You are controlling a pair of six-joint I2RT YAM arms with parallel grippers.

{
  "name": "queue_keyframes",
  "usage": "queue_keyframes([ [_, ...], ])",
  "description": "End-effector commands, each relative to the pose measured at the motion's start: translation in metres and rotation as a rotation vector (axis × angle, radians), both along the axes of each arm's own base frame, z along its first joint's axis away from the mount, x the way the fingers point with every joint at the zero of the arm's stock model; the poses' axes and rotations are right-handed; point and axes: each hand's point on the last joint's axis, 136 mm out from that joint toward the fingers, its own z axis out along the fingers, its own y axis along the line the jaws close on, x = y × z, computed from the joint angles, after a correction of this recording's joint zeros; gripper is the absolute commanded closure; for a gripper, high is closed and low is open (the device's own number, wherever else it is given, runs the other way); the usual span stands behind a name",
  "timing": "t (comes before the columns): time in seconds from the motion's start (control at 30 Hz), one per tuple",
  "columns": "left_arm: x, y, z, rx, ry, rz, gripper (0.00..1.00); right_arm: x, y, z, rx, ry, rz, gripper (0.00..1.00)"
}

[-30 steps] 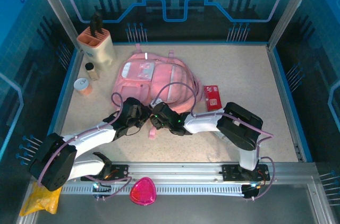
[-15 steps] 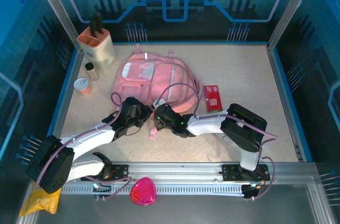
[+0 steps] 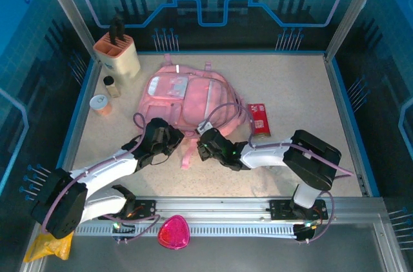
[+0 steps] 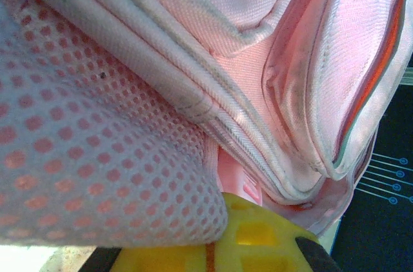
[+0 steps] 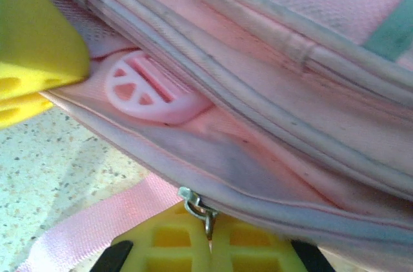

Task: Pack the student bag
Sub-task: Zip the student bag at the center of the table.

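Pink backpack [image 3: 184, 91] lies flat at table centre, at 1 o'clock from the left arm base and 11 o'clock from the right.

Overhead view: left gripper [image 3: 171, 138] and right gripper [image 3: 205, 144] work its near edge. Probably one anchors the fabric while the other draws the zip. Within the last second the right gripper has closed and shifted toward 3 o'clock.

Left wrist view: fingers together, clamped on the backpack's mesh [image 4: 97, 156].

Right wrist view: fingers together, pinching the zip pull [image 5: 197, 207].

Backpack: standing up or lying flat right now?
Lying flat. In the top view the backpack is spread out on the table, front pocket facing up, a strap trailing toward the arms.
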Motion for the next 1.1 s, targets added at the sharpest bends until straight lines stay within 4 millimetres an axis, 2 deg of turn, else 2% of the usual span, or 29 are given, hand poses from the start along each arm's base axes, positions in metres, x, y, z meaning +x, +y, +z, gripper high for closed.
queue_keyframes([
  [0.0, 0.013, -0.009, 0.030, -0.029, -0.088, -0.037, 1.00, 0.004, -0.023, -0.005, -0.042, 0.011, -0.046, 1.00],
  [0.13, 0.012, -0.003, 0.027, -0.017, -0.076, -0.030, 1.00, 0.001, -0.047, -0.004, -0.070, 0.016, -0.082, 1.00],
  [0.3, 0.011, 0.011, 0.023, 0.010, -0.065, -0.004, 1.00, 0.001, -0.091, -0.008, -0.105, 0.044, -0.173, 1.00],
  [0.4, 0.011, 0.014, 0.023, 0.013, -0.066, -0.001, 1.00, 0.008, -0.101, -0.011, -0.104, 0.080, -0.199, 1.00],
  [0.47, 0.012, 0.014, 0.024, 0.009, -0.067, -0.001, 1.00, 0.014, -0.098, -0.010, -0.108, 0.081, -0.193, 1.00],
  [0.63, 0.014, 0.009, 0.029, -0.005, -0.075, -0.013, 1.00, 0.024, -0.074, -0.009, -0.076, 0.073, -0.132, 0.99],
  [0.77, 0.015, 0.005, 0.029, -0.020, -0.075, -0.026, 1.00, 0.029, -0.058, -0.008, -0.045, 0.072, -0.091, 0.86],
  [0.87, 0.016, 0.004, 0.030, -0.023, -0.076, -0.029, 1.00, 0.035, -0.057, -0.008, -0.055, 0.058, -0.104, 0.80],
  [0.93, 0.016, 0.004, 0.029, -0.024, -0.075, -0.030, 1.00, 0.038, -0.056, -0.009, -0.063, 0.051, -0.108, 0.81],
  [1.07, 0.016, 0.005, 0.030, -0.015, -0.081, -0.025, 1.00, 0.041, -0.060, -0.008, -0.085, 0.041, -0.133, 0.90],
])
